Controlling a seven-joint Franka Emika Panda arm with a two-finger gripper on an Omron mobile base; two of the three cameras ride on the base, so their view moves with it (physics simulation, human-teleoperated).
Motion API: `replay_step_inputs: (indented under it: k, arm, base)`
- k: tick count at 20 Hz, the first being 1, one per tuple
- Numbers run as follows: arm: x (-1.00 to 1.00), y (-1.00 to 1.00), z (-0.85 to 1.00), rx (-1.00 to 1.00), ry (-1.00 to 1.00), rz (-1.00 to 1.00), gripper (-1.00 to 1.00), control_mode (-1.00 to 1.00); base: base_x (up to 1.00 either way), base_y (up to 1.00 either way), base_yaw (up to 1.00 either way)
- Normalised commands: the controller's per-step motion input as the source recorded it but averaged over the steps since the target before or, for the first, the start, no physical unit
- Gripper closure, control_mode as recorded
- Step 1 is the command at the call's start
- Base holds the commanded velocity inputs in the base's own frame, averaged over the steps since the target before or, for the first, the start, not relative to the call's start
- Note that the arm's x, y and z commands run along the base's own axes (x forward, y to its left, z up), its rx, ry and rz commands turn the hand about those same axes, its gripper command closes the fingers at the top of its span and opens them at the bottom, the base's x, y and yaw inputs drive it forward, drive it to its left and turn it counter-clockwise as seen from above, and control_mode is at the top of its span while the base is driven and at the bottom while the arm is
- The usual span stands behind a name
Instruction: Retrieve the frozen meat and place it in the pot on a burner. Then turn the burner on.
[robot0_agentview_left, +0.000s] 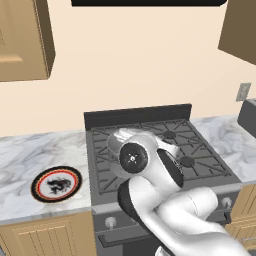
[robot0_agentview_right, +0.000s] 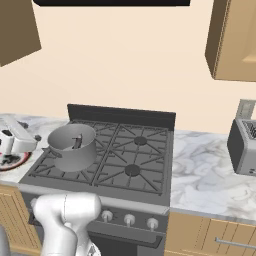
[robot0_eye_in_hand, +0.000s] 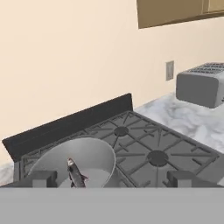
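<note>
The small grey fish with a pale belly, the frozen meat (robot0_eye_in_hand: 75, 173), stands tilted inside the grey brushed-metal cylindrical pot (robot0_agentview_right: 73, 147), leaning near the middle of its floor. That pot sits on the front left black cast-iron burner grate (robot0_agentview_right: 50, 170) of the black gas stove (robot0_agentview_right: 150, 165), with a small handle jutting from its side. The other burners, each with a round black cap (robot0_agentview_right: 132, 170), are bare.

My claw (robot0_eye_in_hand: 111, 178) is spread wide and pinches nothing; its two dark fingertips (robot0_eye_in_hand: 41, 178) rise at the bottom of the hand view, one on either side of the pot's near rim, apart from it. From the right base view my hand (robot0_agentview_right: 17, 137) hangs off to the left of the pot, over the white marbled counter (robot0_agentview_right: 205, 175).

On that counter left of the stove lies a round red-rimmed plate with a black printed motif (robot0_agentview_left: 56, 184). To the right of the stove stands a grey metal toaster (robot0_agentview_right: 243, 146), near a wall socket (robot0_agentview_right: 245, 107). A row of silver knobs (robot0_agentview_right: 129, 219) lines the stove front, and tan wooden cabinets (robot0_agentview_right: 232, 40) hang above.
</note>
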Motion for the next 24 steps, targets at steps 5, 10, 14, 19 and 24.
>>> replay_step_inputs:
  k: [5, 10, 14, 19, 24]
  arm:
    - [-0.81, -0.76, -0.18, 0.13, 0.33, -0.01, -1.00, -1.00]
    - [-0.27, -0.26, -0.12, 0.01, 0.04, 0.01, -1.00, -1.00]
    - [0.00, 0.00, 0.00, 0.00, 0.00, 0.00, -1.00, -1.00]
    - [0.00, 0.00, 0.00, 0.00, 0.00, 0.00, -1.00, -1.00]
    - [-0.11, 0.14, -0.01, 0.00, 0.00, 0.01, -1.00, -1.00]
  base:
    - [0.00, 0.00, 0.00]
    - [0.00, 0.00, 0.00]
    - [0.00, 0.00, 0.00]
    - [0.00, 0.00, 0.00]
    - [0.00, 0.00, 0.00]
